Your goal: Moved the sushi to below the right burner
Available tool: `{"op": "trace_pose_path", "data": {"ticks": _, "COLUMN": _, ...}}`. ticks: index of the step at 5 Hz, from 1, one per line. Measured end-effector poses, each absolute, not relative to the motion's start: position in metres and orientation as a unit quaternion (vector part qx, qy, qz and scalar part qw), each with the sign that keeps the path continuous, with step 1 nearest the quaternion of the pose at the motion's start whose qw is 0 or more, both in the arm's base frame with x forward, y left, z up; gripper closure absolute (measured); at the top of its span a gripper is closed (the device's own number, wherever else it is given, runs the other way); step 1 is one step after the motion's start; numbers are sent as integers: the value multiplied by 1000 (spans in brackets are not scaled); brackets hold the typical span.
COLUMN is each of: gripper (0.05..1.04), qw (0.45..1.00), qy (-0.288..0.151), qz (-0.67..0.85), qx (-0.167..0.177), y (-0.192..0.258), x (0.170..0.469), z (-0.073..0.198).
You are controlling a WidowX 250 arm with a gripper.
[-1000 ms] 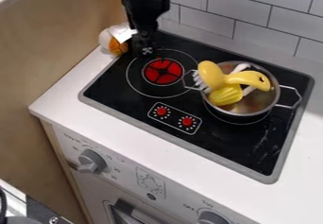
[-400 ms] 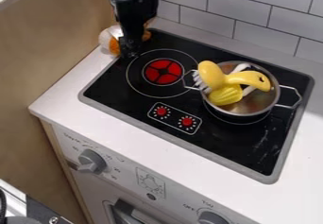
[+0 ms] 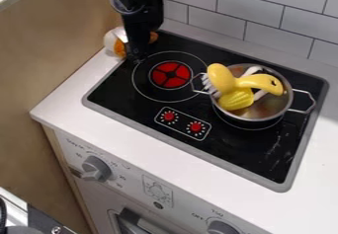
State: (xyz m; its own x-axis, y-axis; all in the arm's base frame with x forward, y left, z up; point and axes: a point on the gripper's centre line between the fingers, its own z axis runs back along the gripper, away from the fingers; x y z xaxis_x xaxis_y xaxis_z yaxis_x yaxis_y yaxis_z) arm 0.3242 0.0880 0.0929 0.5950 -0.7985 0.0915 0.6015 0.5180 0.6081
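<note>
Sushi pickup at the back left corner, with the pot side waiting

So the task's sushi, or what looks like it, a white and orange piece, sits at the rear left corner of the black stove top, beside the wooden side panel. The black arm hangs down from the top of the view, and its pincer is right in front of the piece, covering part of it. White and orange peek out on one side, a bit more orange on the other.

This reads like the pickup step. Next move is probably to get a secure hold, or confirm there is one, then lift before heading right.

As for the pincer, there's no telling whether it's clenched or released, or whether it has the sushi in its grasp. It's low, near the left burner's outer ring, and overlaps the sushi from this angle, but actual contact can't be confirmed.

The goal is the bare patch of stove in front of the right burner, which has a metal pot on it with yellow toys piled inside. The pot's left handle pokes toward the left burner, so a low carry could snag it. Going high or swinging around the front seems smarter.
</note>
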Motion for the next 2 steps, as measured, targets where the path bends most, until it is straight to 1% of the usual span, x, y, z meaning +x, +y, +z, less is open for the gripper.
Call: {"op": "trace_pose_path", "data": {"ticks": 2, "gripper": 85, "qw": 838, "qy": -199, "qz": -417, "qx": 292, "y": 96, "x": 328, "z": 90}}
